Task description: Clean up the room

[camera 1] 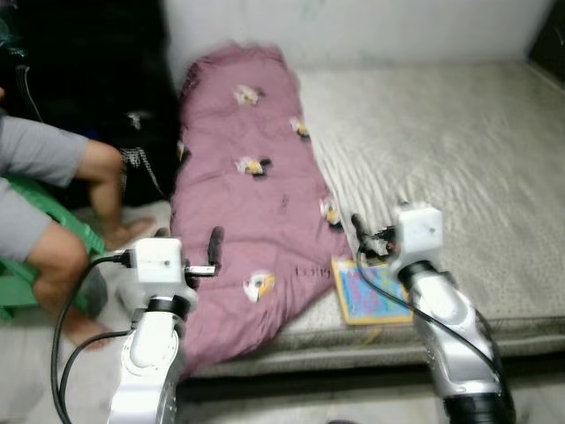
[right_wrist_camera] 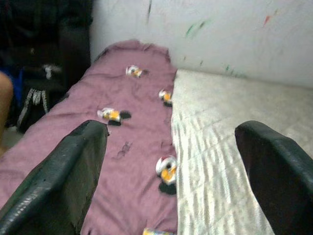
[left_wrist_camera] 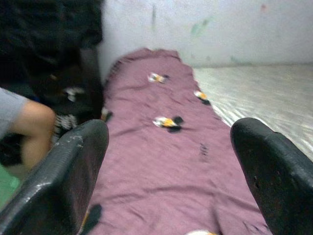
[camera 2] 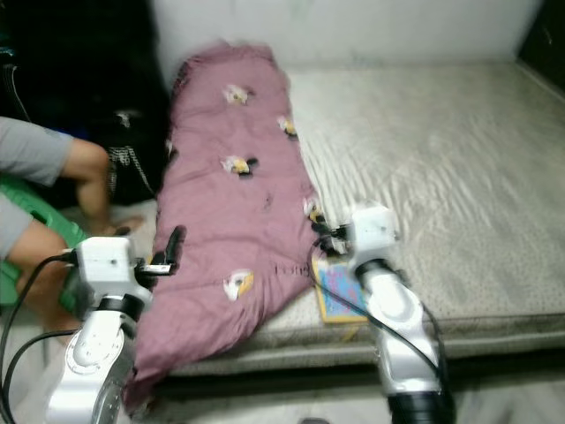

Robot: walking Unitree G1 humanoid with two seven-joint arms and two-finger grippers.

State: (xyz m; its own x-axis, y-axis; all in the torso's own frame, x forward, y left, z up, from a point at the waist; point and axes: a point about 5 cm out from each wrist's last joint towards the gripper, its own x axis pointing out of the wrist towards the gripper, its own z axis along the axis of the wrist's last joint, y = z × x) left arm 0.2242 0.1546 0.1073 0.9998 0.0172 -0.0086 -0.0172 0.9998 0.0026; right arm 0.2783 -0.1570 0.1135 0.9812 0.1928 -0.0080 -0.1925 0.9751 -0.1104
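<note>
A mauve blanket (camera 1: 247, 194) printed with small cartoon figures lies lengthwise along the left side of a bare grey mattress (camera 1: 450, 150), its near end drooping over the bed's front edge. A colourful thin book (camera 1: 369, 293) rests on the mattress by the front edge, beside the blanket. My left gripper (camera 1: 214, 252) hovers open over the blanket's near left part; its black fingers (left_wrist_camera: 63, 176) frame the blanket. My right gripper (camera 1: 360, 231) is open above the blanket's right border, just beyond the book, with fingers (right_wrist_camera: 68, 171) spread wide.
A person sits at the left on a green plastic seat (camera 1: 62, 230), bare legs (camera 1: 106, 190) and feet close to the bed's corner. Dark clothing and bags (camera 1: 106, 97) pile up against the wall behind. A white wall (camera 1: 371, 26) backs the bed.
</note>
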